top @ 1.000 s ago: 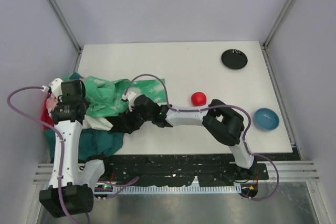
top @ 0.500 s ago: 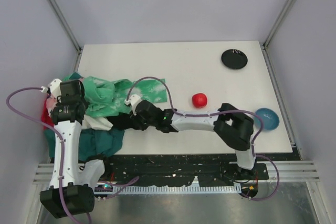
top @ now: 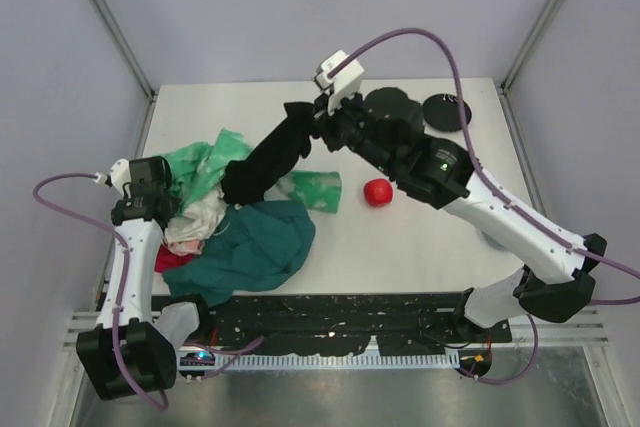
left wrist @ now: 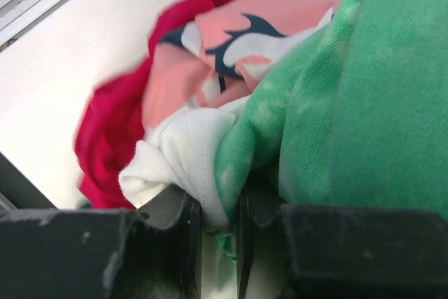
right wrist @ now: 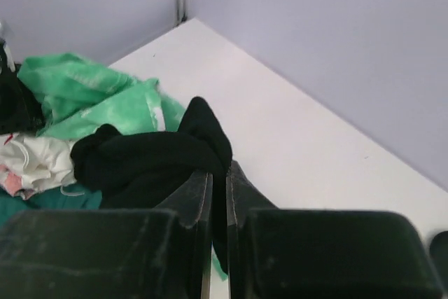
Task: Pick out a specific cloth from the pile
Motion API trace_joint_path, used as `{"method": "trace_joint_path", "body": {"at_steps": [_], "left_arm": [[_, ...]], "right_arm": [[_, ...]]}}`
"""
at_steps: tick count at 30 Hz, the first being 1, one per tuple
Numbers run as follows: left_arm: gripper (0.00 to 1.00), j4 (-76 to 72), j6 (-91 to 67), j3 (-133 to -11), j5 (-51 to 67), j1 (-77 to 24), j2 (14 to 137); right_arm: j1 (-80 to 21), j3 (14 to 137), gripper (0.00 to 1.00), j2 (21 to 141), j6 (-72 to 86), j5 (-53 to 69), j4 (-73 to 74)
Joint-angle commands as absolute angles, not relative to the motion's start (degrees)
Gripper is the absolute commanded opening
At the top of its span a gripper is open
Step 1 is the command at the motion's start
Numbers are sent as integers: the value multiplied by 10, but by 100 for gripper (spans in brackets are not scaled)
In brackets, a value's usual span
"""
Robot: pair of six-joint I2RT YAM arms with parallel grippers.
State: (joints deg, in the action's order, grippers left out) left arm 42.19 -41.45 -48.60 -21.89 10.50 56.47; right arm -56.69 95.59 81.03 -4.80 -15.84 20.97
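Task looks approx. two-thirds done. Right gripper [top: 315,125] is clenched on the upper end of the black cloth [top: 262,162], arm raised over the far-centre of the counter [top: 420,247]. Its wrist view shows black fabric nipped tight btwn the fingers.

The cloth hangs as a long limp strip, slanting down toward the pile [top: 195,227] at the counter's left edge. Its lower end bunches at the pile's right side, over or touching the green tie-dye cloth [top: 195,165]; can't tell which. So: correct item found, grabbed, raised, but not yet clear of the heap.

Left gripper [left wrist: 219,218] is clamped on the pile's edge, w/ a white fold & tie-dye hem btwn its fingers. Prob. it's pinning the heap so nothing else gets dragged along.

Dark teal cloth [top: 245,247] lies spread on the pile's near side, not caught up w/ the black one as far as visible. Pink-patterned & red pieces sit toward the left edge.

Left to do, IMO: get the black cloth's tail off the tie-dye, carry it to bare counter right of the pile, let go. Mind the red ball [top: 378,191] & black disc [top: 447,112] on that side, since a trailing end could sweep them.
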Motion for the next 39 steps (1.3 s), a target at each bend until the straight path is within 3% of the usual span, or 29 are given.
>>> {"method": "trace_joint_path", "body": {"at_steps": [1,5,7,14,20,21,22,23,25,27,34,39], "left_arm": [[0,456,-401,-475,-334,120,613],[0,449,-404,-469,-334,121,625],[0,439,-401,-465,-325,121,623],[0,447,-397,-462,-342,131,618],[0,449,-398,-467,-324,134,606],[8,453,-398,-469,-316,134,603],[27,455,-398,-472,-307,134,599],[55,459,-398,-476,-294,134,588],[80,466,-400,-484,-269,134,564],[99,468,-397,-492,-237,134,530],[100,448,-365,-533,-37,133,371],[100,461,-326,-611,95,130,384]], "right_arm": [[-524,1214,5,785,-105,-252,162],[-518,1403,5,856,-118,-237,230],[-519,1432,5,865,-115,-215,222],[-518,1360,5,817,-127,-242,104],[-518,1385,5,831,-220,-325,75],[-517,1384,5,831,-231,-331,71],[-517,1385,5,832,-250,-346,65],[-513,1384,5,831,-257,-352,63],[-508,1378,5,826,-273,-369,56],[-502,1368,5,822,-283,-378,52],[-481,1352,5,814,-274,-386,35],[-458,1319,5,817,-272,-382,-32]]}}
